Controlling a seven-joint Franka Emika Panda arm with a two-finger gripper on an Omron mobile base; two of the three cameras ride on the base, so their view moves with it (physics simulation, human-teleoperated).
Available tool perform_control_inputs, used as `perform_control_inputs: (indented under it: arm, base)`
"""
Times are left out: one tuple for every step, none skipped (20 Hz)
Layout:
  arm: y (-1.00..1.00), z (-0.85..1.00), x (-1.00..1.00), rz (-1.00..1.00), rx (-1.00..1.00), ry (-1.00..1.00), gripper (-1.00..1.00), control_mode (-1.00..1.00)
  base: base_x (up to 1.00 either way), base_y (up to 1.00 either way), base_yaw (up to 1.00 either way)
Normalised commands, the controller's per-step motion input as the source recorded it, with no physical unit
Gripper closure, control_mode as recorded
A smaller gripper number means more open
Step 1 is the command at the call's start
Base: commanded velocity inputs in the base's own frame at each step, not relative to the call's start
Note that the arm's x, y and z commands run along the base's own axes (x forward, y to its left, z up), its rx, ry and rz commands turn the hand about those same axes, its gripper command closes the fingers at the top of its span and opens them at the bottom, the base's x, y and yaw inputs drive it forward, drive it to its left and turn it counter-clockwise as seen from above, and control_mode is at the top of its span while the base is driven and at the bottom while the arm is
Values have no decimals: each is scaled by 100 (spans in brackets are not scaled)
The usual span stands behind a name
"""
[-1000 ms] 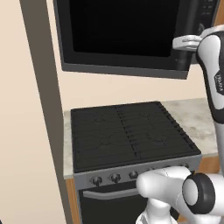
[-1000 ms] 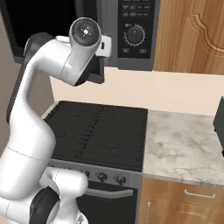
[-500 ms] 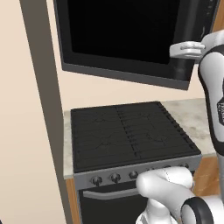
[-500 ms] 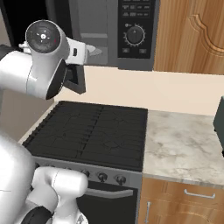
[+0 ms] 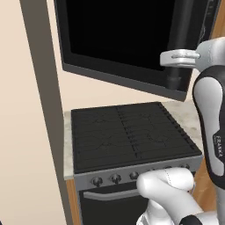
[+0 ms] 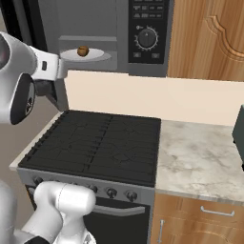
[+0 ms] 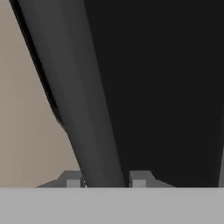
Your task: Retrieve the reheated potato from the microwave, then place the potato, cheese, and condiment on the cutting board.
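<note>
Claw (image 7: 106, 183): mine, pinched on the microwave's dark door handle (image 7: 83, 109) | Microwave (image 6: 143, 38): door (image 5: 118, 39) swung open above the stove (image 6: 95, 145) | Potato (image 6: 83, 50): sat on white plate (image 6: 97, 55) inside microwave, toward cavity's front edge | Surface (image 6: 200, 162): marble, right of stove.

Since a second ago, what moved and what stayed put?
The tool, shut on the microwave door handle, swung the door wide open with the arm. That uncovered the potato sitting on its plate inside the microwave. The stove and the marble counter stayed as they were, and the potato has not been touched.
</note>
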Motion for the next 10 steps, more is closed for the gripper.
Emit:
perform_control_inputs:
  arm:
    - [28, -11, -37, -4, 8, 0, -100, -100]
    - [11, -10, -33, -11, 11, 2, -100, -100]
    - [-1, -4, -46, -19, 15, 1, -100, -100]
    - [-15, 0, -61, -20, 17, 0, -100, -100]
    - [-17, 0, -77, -21, 18, 0, -100, -100]
    - [-16, 0, -84, -23, 18, 0, -100, -100]
    - [-15, 0, -84, -23, 18, 0, -100, -100]
    - [-17, 0, -79, -23, 20, 0, -100, -100]
    - [-31, 3, -68, -22, 23, 0, -100, -100]
    - [-36, 3, -66, -20, 26, 0, -100, -100]
  base:
    - [0, 0, 0]
    - [0, 0, 0]
    - [0, 0, 0]
    - [0, 0, 0]
    - [0, 0, 0]
    - [0, 0, 0]
    - [0, 0, 0]
    - [0, 0, 0]
    - [0, 0, 0]
    - [0, 0, 0]
